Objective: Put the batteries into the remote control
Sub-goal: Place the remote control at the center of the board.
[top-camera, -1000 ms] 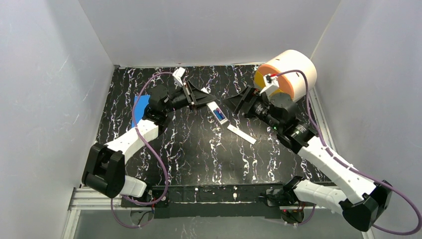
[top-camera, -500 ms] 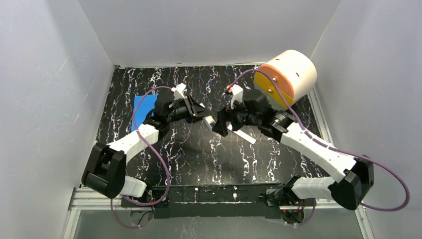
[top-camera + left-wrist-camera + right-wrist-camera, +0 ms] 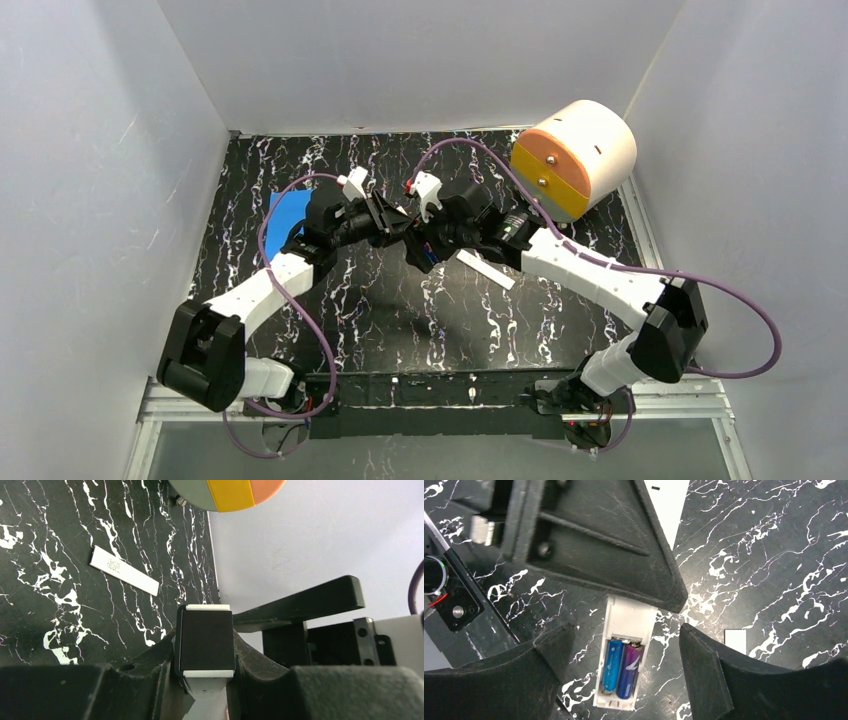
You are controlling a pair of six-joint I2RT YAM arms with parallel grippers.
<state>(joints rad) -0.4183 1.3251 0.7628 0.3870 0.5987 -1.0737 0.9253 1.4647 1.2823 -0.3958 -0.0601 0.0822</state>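
Black marbled table [image 3: 400, 330] carries everything but the remote. Cream-and-orange drum [image 3: 578, 155] lies on its side, well apart from both hands, out past the R hand's wrist side. In the L wrist view it sits ahead of the L hand at the frame top.

L hand [image 3: 206, 635] and R hand [image 3: 626, 630] meet tip to tip mid-table, nearly touching.

L hand: narrow, fingers pressed on both sides of the middle of the remote control [image 3: 629, 617], so it's holding the remote. In the R wrist view one L finger [image 3: 599, 545] covers that part from above.

R hand: wide open, gripping nothing. Its two fingers straddle the remote's free end w/ gaps on both sides.

Flat blue pad [image 3: 283, 210] is behind the L hand, beside the L arm, partly hidden by it.

Remote sits between the two hands, recess face up toward the R wrist cam. It's lifted off the table.

Thin white strip [image 3: 486, 270] lies flat on the table near the R hand, on its wrist side. It's apart from the remote.

Batteries [image 3: 614, 665]: both in the remote's recess, side by side, touching, directly betw. the R hand's open fingers. One reads blue, the other more purple.
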